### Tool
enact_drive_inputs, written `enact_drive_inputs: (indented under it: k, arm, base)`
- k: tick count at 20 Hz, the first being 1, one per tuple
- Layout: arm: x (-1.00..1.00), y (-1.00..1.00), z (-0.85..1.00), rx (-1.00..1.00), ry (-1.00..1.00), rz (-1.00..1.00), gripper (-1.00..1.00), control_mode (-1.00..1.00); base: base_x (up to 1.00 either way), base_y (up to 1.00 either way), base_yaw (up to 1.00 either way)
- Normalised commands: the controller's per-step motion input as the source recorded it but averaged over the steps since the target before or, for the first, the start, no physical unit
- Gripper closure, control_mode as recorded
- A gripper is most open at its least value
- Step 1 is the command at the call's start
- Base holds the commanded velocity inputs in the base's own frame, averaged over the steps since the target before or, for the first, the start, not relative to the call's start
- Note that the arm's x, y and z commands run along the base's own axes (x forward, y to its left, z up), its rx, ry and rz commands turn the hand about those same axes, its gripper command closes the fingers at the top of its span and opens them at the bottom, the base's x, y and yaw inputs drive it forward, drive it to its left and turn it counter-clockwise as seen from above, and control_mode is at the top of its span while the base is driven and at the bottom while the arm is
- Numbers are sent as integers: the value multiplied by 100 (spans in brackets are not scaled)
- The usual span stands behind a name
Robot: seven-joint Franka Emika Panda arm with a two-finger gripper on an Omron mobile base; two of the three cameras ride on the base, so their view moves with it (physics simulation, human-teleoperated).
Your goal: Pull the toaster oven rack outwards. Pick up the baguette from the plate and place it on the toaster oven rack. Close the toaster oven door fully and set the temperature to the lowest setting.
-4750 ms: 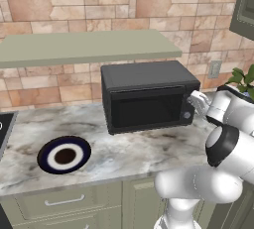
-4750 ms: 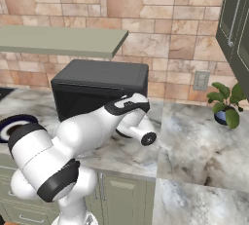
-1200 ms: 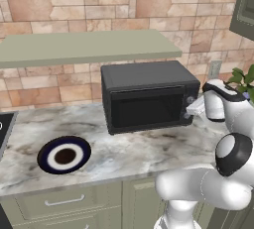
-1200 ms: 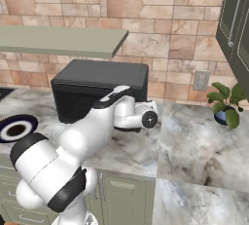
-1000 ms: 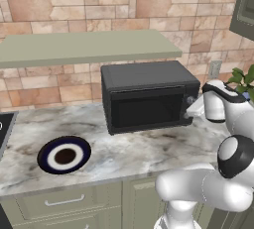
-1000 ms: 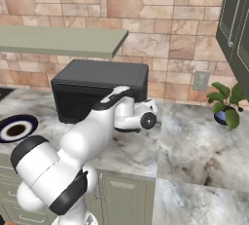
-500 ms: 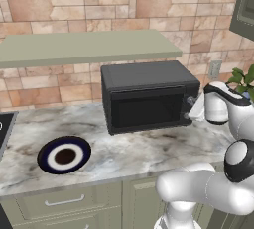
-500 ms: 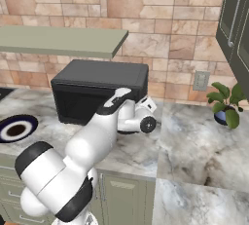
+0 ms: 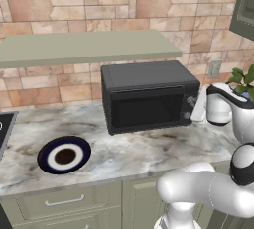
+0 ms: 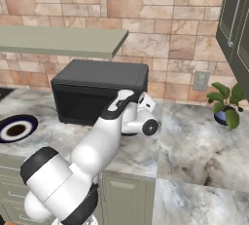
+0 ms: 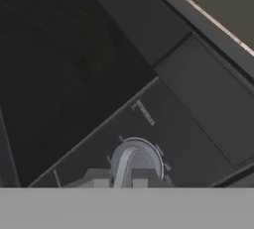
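Toaster oven point(image 9: 146, 96), one, door shut; one plate point(image 9: 64, 154); one open gripper point(image 11: 120, 183) at one knob point(image 11: 136, 161).

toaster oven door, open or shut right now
Shut. In the left base view the toaster oven door stands upright, flush with the front of the toaster oven, with no rack protruding.

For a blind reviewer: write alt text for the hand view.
Close up, the open gripper sits at a round grey knob on the toaster oven control panel. The dark glass of the closed toaster oven door lies to the upper left.
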Motion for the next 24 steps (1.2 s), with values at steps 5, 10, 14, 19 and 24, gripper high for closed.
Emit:
enact_drive_inputs:
  k: [5,10,14,19,24]
  arm:
    - [0,0,-7,-22,-16,17,100,-100]
    - [0,0,-9,-23,-17,17,100,-100]
    - [0,0,-13,-24,-17,17,100,-100]
    - [0,0,-17,-27,-14,17,100,-100]
    - [0,0,-15,-30,-14,17,100,-100]
  base:
    - [0,0,0]
    - [0,0,0]
    - [0,0,0]
    - [0,0,0]
    - [0,0,0]
